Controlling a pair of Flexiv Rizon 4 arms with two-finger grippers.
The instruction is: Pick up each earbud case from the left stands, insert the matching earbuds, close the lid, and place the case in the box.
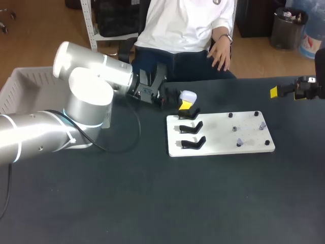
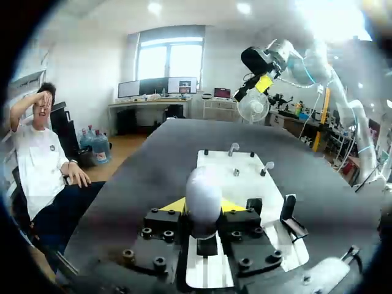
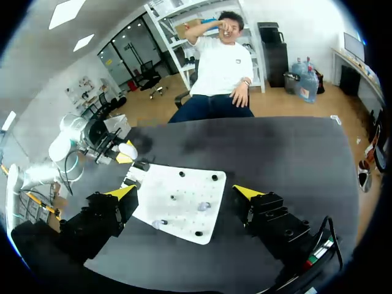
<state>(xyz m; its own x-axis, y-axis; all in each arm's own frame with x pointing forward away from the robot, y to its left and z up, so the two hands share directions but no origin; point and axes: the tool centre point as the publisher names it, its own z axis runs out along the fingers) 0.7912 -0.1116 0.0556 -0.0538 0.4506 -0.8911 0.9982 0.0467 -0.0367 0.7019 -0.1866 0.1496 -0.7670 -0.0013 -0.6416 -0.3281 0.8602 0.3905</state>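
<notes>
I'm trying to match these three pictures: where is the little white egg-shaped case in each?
Head view: the white case is held at the left pincer's tip, above the top black stand on the white board.
Left wrist view: the case sits between that pincer's yellow tips, the board ahead.
Right wrist view: the case is at the left arm's end, beyond the board.
Shared landmark: the board.

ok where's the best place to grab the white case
Its two opposite sides, around the middle, coming from the left arm's side. The white case is a smooth egg shape, so the widest part likely slips least; the left claw is shut across it there.
</notes>
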